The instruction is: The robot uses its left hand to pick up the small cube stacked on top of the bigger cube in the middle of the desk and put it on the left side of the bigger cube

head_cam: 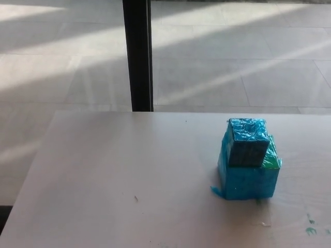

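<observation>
The small cube (pixel 248 142), wrapped in crinkled dark-blue foil, sat on top of the bigger cube (pixel 248 178), pushed toward its left and near edge so a strip of green showed on the bigger one's right top. I judged that offset left its sides free for a grasp from my left. The pair stood right of centre on the pale desk (pixel 129 170), with bare surface to their left where the small cube was meant to go. Neither of my hands showed in the view, so I could not tell how their fingers stood. A dark post (pixel 138 54) rose behind the desk. Small green marks (pixel 310 231) near the right corner were too faint to identify.
</observation>
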Robot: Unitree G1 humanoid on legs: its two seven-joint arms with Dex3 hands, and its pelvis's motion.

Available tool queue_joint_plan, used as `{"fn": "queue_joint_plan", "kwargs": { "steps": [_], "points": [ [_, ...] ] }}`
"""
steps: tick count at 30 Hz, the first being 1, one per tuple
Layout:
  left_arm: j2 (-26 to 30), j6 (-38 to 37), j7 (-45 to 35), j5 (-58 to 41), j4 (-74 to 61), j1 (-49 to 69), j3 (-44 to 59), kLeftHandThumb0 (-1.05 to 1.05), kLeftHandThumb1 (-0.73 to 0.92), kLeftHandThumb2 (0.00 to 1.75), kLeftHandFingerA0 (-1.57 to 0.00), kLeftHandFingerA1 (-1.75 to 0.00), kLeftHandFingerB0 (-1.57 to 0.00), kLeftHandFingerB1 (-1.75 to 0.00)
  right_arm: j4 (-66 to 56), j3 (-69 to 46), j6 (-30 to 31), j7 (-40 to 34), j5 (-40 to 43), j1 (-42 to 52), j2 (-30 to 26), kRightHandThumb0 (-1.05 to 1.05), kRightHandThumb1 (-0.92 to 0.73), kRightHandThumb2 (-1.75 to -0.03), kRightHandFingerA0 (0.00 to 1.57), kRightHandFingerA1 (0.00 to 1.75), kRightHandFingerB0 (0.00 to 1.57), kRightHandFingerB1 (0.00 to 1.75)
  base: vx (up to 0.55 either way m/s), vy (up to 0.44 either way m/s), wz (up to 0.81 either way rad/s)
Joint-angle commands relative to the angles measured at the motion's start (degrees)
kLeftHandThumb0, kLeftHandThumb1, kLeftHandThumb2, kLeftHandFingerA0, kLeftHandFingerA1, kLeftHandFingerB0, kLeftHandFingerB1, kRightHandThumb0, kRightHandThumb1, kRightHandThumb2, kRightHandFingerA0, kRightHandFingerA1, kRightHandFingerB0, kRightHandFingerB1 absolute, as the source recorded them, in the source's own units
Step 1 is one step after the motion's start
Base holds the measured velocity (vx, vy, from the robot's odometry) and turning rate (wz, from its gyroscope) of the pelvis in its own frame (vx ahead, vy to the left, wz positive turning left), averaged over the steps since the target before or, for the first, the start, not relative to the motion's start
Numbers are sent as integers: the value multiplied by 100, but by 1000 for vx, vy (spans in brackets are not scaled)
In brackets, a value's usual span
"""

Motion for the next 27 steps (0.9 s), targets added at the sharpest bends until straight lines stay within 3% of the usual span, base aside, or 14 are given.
{"fn": "queue_joint_plan", "kwargs": {
  "steps": [1,2,6,7,8,10,11,12,13,15,16,17,24,27],
  "points": [
    [165,563,-90,1011,-1056,-1283,-1090,-89,86,66,-22,-46,-3,-23,2,-93,-128,61,79,183,-156,-43,-70,-62,57,53,45,37,0,0,0],
    [83,578,-112,1029,-1067,-1513,-1203,-87,67,105,-17,-55,-3,-20,3,-66,-213,37,40,206,-166,-42,-70,-62,58,52,44,37,0,0,0],
    [-253,403,-282,1188,-1410,-2302,-1757,-89,65,109,-33,-61,0,-19,193,-48,-245,76,33,128,-157,-42,-68,-60,58,50,43,37,0,0,0],
    [-340,631,-318,1254,-1768,-2420,-1919,-95,84,65,-53,-57,-1,-31,360,-52,-316,65,33,64,-148,-42,-68,-61,58,49,44,37,0,0,0],
    [-426,720,-333,1233,-1921,-2508,-1994,-90,63,106,-39,-65,-5,-23,474,-53,-348,50,29,13,-142,-42,-68,-61,59,50,45,37,0,0,0],
    [-825,849,-400,1327,-2224,-2879,-2358,-96,68,111,-34,-64,-3,-23,533,-46,-337,48,19,-15,-161,-42,-68,-61,59,52,45,37,0,0,0],
    [-935,901,-412,1330,-2350,-2962,-2468,-96,68,111,-34,-64,-3,-23,531,-54,-326,39,29,-12,-159,-42,-68,-61,59,52,45,37,0,0,0],
    [-1000,935,-428,1289,-2382,-3004,-2504,-93,84,65,-17,-56,-3,-30,565,-48,-336,36,23,-28,-161,-43,-68,-60,58,51,46,37,0,0,0],
    [-1254,920,-454,1223,-2356,-3148,-2618,-96,65,104,-14,-58,-5,-28,611,-23,-346,20,-6,-52,-166,-43,-69,-61,58,49,45,37,0,0,0],
    [-1658,820,-429,1260,-2208,-3376,-2849,-93,64,104,-14,-58,-5,-30,591,3,-365,24,-30,-44,-176,-43,-70,-61,58,50,46,37,0,0,0],
    [-1823,809,-444,1333,-2086,-3525,-2990,-95,82,65,-13,-57,-5,-28,559,27,-357,49,-48,-36,-194,-45,-70,-62,58,52,45,37,0,0,0],
    [-1991,958,-462,1368,-2084,-3628,-3098,-95,63,104,-12,-59,-5,-28,514,11,-391,80,-19,-6,-201,-43,-70,-62,58,53,46,37,0,0,0],
    [-2940,1353,-560,1585,-2083,-4058,-3637,-100,72,77,-13,-58,-5,-28,887,32,-624,72,-35,-148,-182,-41,-69,-61,59,52,47,38,0,0,0],
    [-3391,1134,-517,1558,-1841,-4134,-3709,-90,64,105,-29,-64,-5,-34,777,19,-746,101,-13,-73,-198,-41,-69,-61,59,49,47,37,0,0,0]
  ]
}}
